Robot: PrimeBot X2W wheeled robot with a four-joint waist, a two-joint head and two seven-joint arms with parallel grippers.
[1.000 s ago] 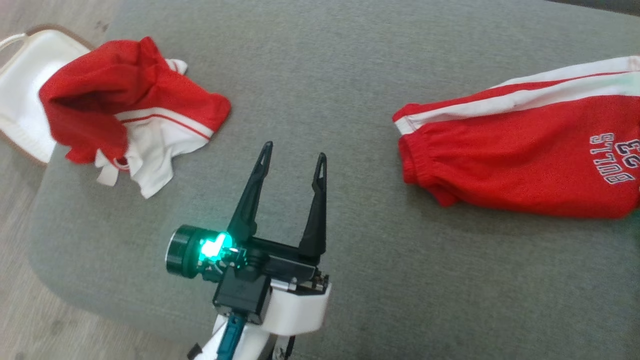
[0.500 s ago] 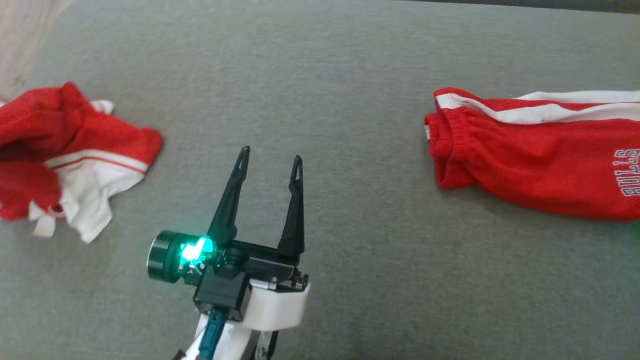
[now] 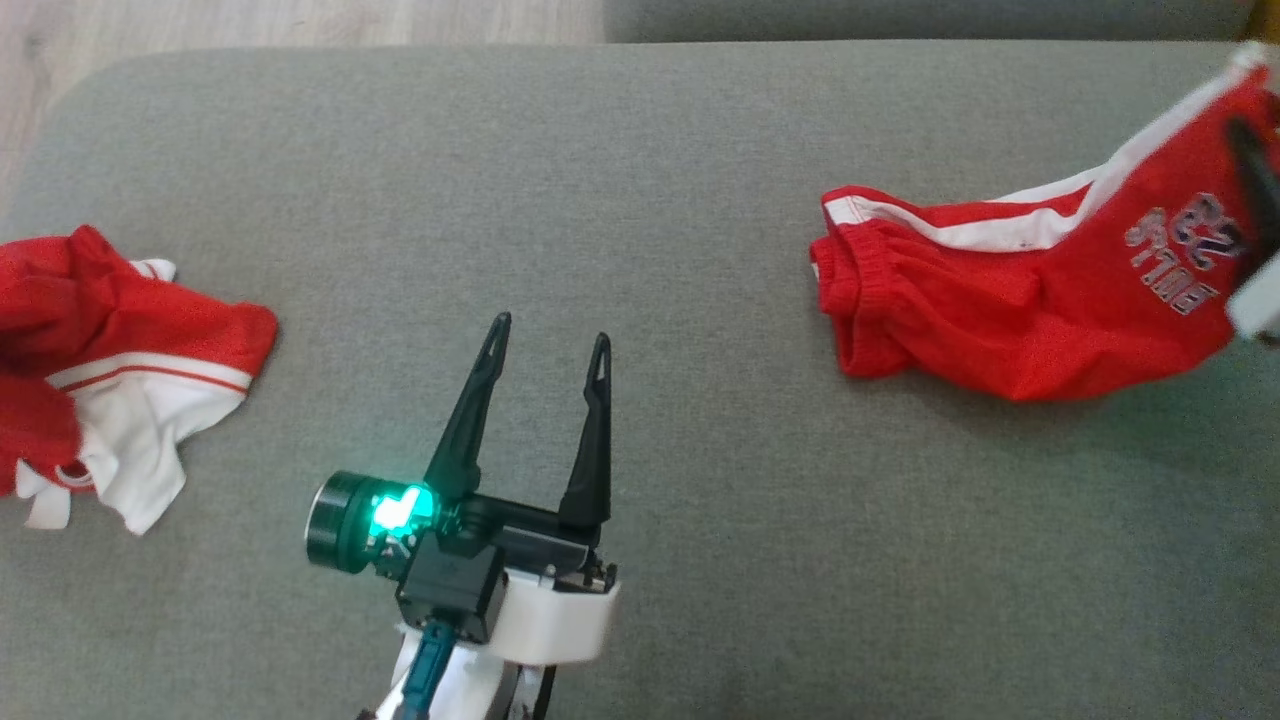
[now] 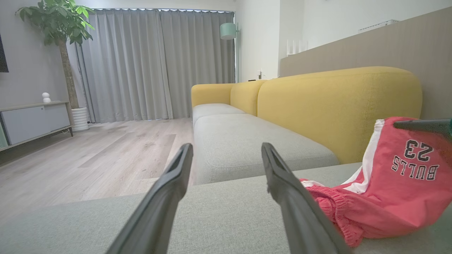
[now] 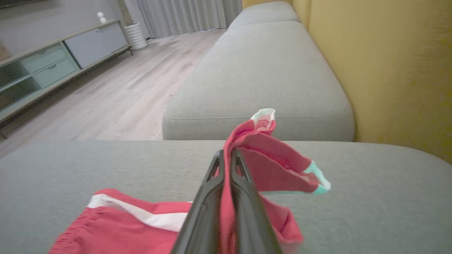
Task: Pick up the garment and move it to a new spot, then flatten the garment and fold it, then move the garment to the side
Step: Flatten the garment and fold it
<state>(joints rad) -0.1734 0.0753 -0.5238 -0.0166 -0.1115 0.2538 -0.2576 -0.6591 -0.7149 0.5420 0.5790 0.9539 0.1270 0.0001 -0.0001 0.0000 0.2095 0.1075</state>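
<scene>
Since a moment ago the leg end of the red shorts [image 3: 1000,320] has risen off the grey cushion [image 3: 600,150], pinched in the clamped right gripper [image 5: 227,155], while the waistband end lies on it well right of the left gripper [image 3: 550,330], whose fingers stand spread and empty. Light and limp, this cloth will likely sag and drag, so a second hold at the waistband, nearest the left gripper, looks wise.
</scene>
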